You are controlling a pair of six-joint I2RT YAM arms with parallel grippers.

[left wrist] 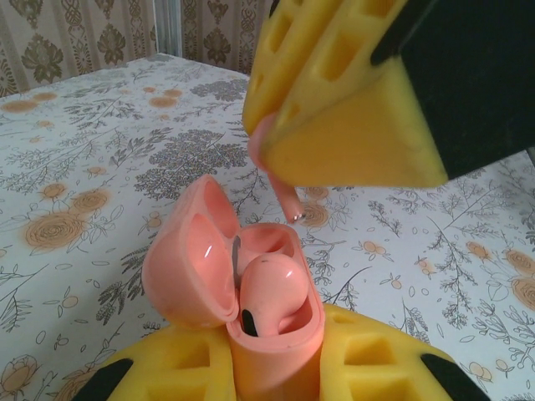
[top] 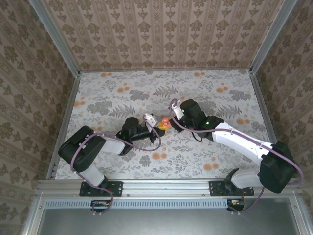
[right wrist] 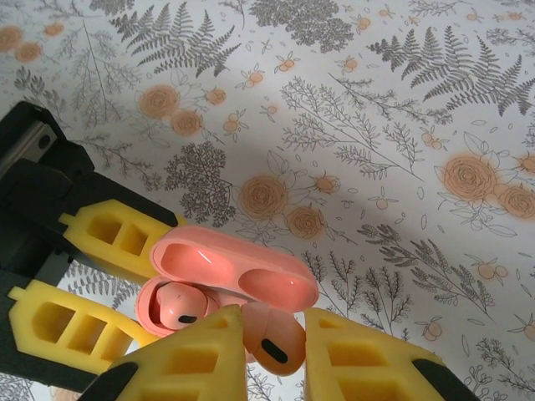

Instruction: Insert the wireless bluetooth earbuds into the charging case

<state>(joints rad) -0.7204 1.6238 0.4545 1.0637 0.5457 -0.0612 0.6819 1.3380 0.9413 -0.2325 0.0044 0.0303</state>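
The right gripper (right wrist: 274, 361) is pinched tight on the loose earbud (right wrist: 269, 338) just above the open charging case (left wrist: 209, 267), which the left gripper (left wrist: 276, 376) clamps mid-table with the other earbud (left wrist: 272, 292) seated inside, so a tilted stem might snag the rim and slip out.

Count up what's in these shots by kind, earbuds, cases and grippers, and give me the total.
Charging case: 1, lid open, held by the left gripper
Earbuds: 2, one seated in it, one pinched by the right gripper
Grippers: 2
Total: 5
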